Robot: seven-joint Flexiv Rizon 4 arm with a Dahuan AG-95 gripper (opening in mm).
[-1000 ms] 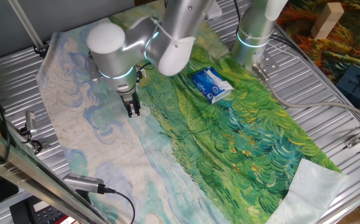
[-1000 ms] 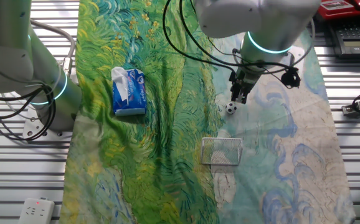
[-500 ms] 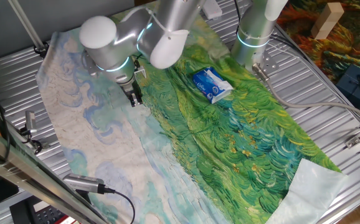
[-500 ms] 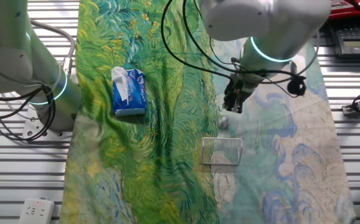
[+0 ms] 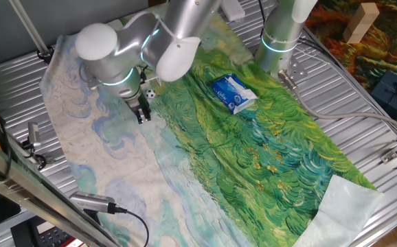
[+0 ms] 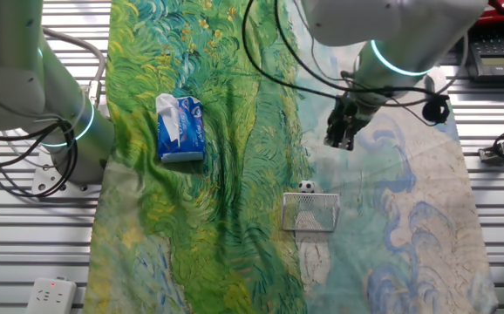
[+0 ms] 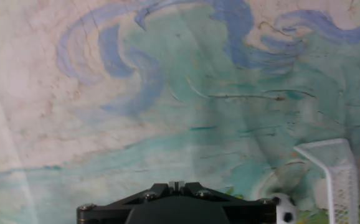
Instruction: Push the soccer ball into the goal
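Note:
The soccer ball (image 6: 307,186), tiny and white with black patches, rests on the painted cloth right at the open front of the goal (image 6: 310,212), a small white netted frame. My gripper (image 6: 341,139) is shut and empty, above the cloth, a short way off the ball on the side away from the goal. In the hand view the ball (image 7: 284,209) sits at the bottom right beside the goal (image 7: 329,177), and my gripper (image 7: 177,185) shows only as a dark block at the bottom edge. In one fixed view my gripper (image 5: 142,114) points down, the ball (image 5: 151,92) shows just behind it, and the arm hides the goal.
A blue-and-white packet (image 6: 180,128) lies on the green part of the cloth, also seen in one fixed view (image 5: 233,93). A second arm's base (image 6: 69,131) stands at the cloth's edge. A desk telephone (image 6: 494,54) and clamps sit on the slatted metal table.
The ball has rolled from beside my gripper across the cloth to the goal's mouth. My gripper has moved only a little, up and toward the pale blue side of the cloth.

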